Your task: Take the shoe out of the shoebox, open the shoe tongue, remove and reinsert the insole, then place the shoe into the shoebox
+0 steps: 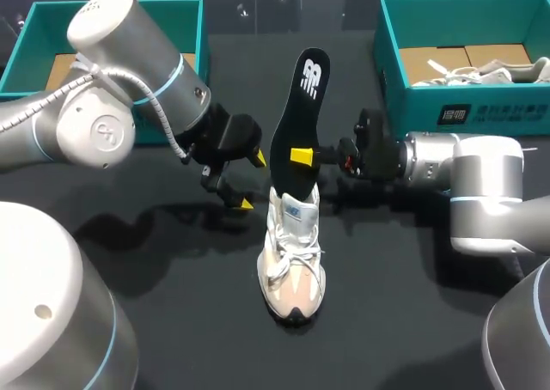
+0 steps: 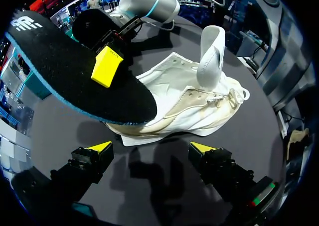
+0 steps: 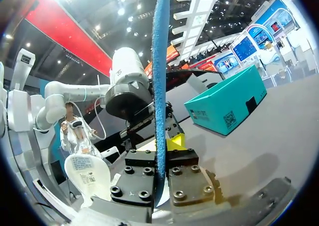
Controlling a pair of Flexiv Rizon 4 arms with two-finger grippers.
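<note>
A white and beige shoe (image 1: 292, 270) stands on the black table with its toe towards the front edge and its tongue (image 2: 212, 56) pulled upright. A black insole (image 1: 296, 119) rises steeply from the shoe's opening. My right gripper (image 1: 302, 156) is shut on the insole's middle; in the right wrist view the insole (image 3: 160, 86) shows edge-on between the clamped fingers (image 3: 144, 178). My left gripper (image 1: 251, 181) is open just left of the shoe's heel. In its own view the left gripper (image 2: 152, 147) holds nothing, with the shoe (image 2: 189, 104) and the insole (image 2: 75, 71) ahead.
A teal shoebox (image 1: 185, 21) stands at the back left, partly behind my left arm. Another teal shoebox (image 1: 464, 111) at the back right holds a second white shoe (image 1: 507, 70). The left box (image 3: 227, 104) also shows in the right wrist view.
</note>
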